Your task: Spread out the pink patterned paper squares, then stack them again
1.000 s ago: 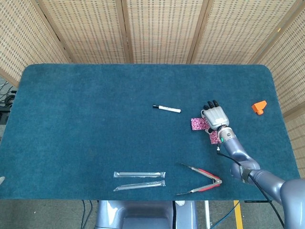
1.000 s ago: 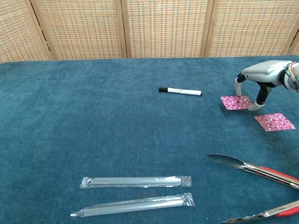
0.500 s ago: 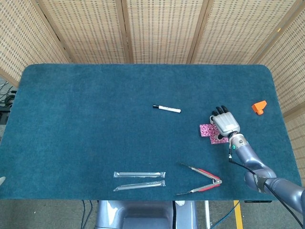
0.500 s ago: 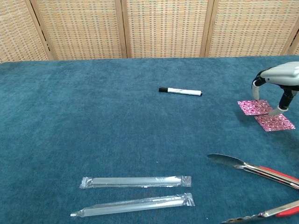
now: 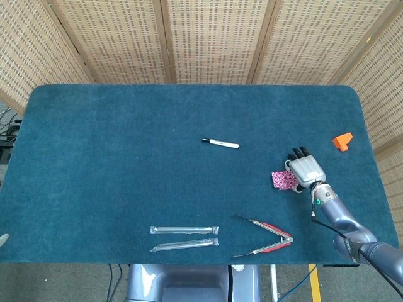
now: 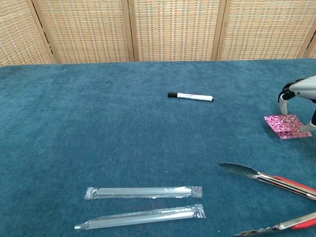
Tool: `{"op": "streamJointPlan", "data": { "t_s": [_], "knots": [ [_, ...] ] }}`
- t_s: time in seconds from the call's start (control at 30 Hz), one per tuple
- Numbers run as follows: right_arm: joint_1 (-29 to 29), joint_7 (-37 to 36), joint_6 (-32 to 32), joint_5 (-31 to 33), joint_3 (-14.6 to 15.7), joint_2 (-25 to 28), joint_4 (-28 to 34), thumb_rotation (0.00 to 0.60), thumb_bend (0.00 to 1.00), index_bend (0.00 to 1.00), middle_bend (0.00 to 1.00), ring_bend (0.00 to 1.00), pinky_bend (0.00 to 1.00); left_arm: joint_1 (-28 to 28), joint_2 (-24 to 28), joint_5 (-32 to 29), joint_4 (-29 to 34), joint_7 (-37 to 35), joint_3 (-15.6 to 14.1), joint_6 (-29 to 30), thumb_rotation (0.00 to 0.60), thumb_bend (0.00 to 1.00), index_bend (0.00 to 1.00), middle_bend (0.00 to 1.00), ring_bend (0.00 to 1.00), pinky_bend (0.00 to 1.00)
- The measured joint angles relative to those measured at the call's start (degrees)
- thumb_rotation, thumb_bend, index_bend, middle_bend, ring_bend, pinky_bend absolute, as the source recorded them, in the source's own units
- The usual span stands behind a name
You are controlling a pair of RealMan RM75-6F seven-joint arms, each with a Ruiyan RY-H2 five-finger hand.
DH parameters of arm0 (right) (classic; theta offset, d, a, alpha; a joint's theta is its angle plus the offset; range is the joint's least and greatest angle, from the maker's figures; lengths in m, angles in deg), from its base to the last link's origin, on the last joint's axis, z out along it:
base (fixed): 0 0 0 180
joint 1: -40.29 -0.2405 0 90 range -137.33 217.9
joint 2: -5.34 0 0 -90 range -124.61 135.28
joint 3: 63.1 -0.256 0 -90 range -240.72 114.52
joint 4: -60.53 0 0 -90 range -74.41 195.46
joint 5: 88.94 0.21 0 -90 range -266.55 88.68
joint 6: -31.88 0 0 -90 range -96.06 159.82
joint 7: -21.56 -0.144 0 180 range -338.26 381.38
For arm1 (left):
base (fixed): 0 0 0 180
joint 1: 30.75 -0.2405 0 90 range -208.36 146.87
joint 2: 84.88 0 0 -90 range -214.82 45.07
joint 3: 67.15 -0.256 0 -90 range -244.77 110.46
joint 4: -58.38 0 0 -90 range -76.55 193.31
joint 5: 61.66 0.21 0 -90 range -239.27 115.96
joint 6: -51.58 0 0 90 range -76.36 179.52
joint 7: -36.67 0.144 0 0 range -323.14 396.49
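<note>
One stack of pink paper squares (image 6: 286, 126) far right on worktop (image 5: 126, 157); right robot hand (image 5: 306, 170) fingertips moving the upper square over the lower one, fingers apart.

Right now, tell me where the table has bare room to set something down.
The left half of the blue cloth is bare, bordered by the marker and the two wrapped straws. The far strip beyond the marker is free too. The right side is crowded: the right hand over the pink paper squares, the tongs, the orange block.
</note>
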Motion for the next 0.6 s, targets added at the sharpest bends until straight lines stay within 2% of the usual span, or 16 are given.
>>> {"op": "streamJointPlan", "data": {
  "t_s": [0.6],
  "knots": [
    [0.7, -4.1, -0.5, -3.0, 0.5, -1.0, -4.3, 0.600, 0.26, 0.39, 0.18, 0.00, 0.00, -0.4, 0.1, 0.3, 0.0, -0.2, -0.2, 0.5, 0.600, 0.03, 0.03, 0.00, 0.00, 0.00]
  ]
}}
